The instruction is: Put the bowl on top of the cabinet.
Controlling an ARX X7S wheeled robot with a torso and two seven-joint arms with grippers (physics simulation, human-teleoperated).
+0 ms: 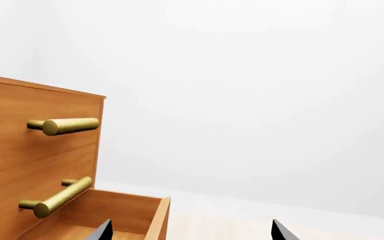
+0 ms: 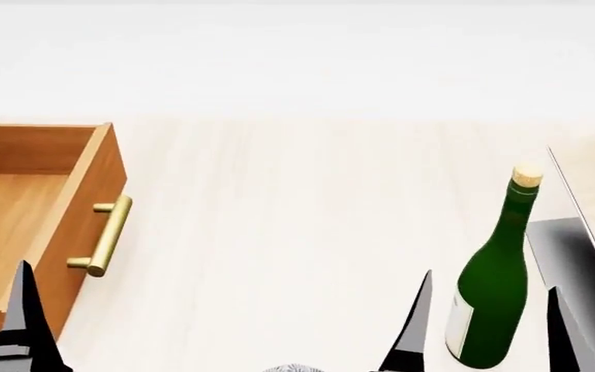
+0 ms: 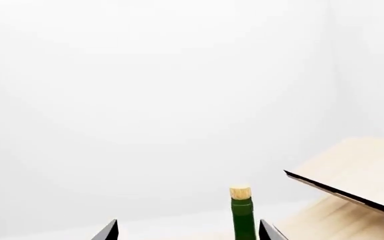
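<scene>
Only a speckled grey sliver of the bowl [image 2: 294, 368] shows, at the near edge of the head view between my two arms. The orange-brown cabinet [image 1: 18, 145] stands at the left with its lowest drawer [image 2: 29, 201] pulled out and empty. My left gripper [image 1: 192, 233] is open beside that drawer's corner, holding nothing; the head view shows one of its fingers [image 2: 24, 325]. My right gripper [image 3: 188, 233] is open and empty too, and a green bottle [image 2: 492, 298] stands upright just ahead of it.
A pale slanted rack [image 2: 587, 256] on a dark base stands at the right, close behind the bottle. Brass bar handles [image 1: 65, 125] stick out from the cabinet's drawer fronts. The light wood tabletop [image 2: 297, 217] stretches back to a white wall.
</scene>
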